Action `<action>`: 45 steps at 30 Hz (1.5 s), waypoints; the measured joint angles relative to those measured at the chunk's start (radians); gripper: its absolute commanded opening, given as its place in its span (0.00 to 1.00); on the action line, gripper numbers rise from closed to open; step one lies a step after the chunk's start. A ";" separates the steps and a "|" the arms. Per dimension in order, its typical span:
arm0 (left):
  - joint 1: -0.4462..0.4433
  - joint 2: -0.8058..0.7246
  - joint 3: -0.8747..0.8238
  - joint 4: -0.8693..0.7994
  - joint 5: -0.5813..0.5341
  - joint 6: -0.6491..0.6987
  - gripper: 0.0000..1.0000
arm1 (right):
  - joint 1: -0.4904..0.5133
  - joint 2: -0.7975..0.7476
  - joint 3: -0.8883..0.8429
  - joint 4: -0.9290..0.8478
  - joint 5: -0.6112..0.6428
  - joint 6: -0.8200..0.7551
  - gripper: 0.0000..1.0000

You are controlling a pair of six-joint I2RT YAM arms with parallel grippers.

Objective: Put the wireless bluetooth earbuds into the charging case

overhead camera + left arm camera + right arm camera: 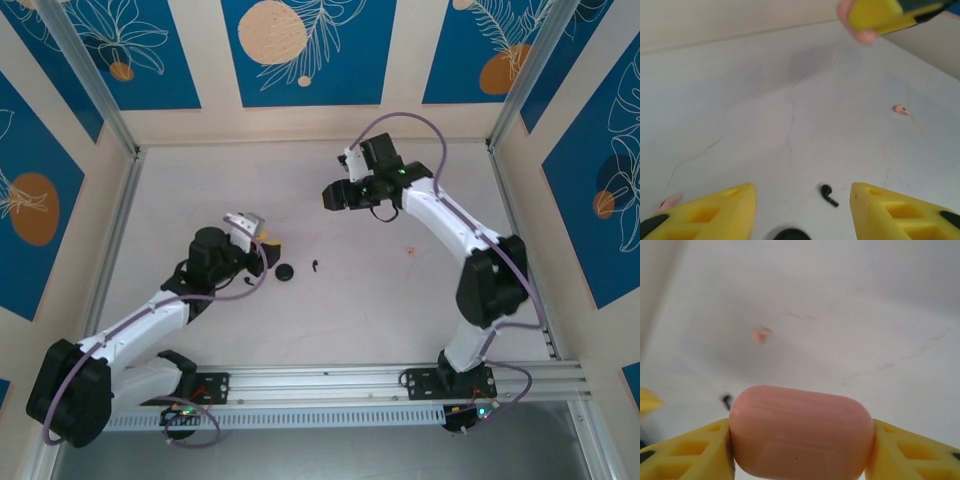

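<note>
Earbud (829, 195) is sitting loose on the white table (730, 110): a tiny glossy black bud with a short curved stem. The left wrist cam has it just ahead of the left gripper (801, 197), roughly in line with the gap between the two chunky yellow plastic fingers (720, 212). Those are spread wide with nothing in them.

From overhead the earbud is barely a dark speck, just right of a flat round black disc (284, 272). The right wrist cam gets it as a blurry smudge off to the left.

That cam is also the one that gives a proper look at the case (800, 425). It's smooth, pink, pill-shaped and a bit shiny, pinched end to end by the right gripper (330, 195). From overhead the case is hard to make out.

A tiny pink piece (900, 108) lies by itself, well apart from the earbud. The table looks matte, with faint hairline cracks.
</note>
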 measured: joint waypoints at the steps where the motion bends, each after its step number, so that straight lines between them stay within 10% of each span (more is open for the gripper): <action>1: -0.015 0.002 -0.017 0.046 0.004 0.019 0.52 | 0.000 -0.043 -0.057 0.064 -0.028 0.048 0.57; 17: -0.224 0.247 -0.072 0.658 0.007 0.171 0.48 | 0.089 -0.359 -0.580 0.704 -0.142 0.556 0.57; 45: -0.320 0.327 -0.055 0.916 -0.234 0.025 0.47 | 0.229 -0.468 -0.689 0.820 -0.014 0.620 0.58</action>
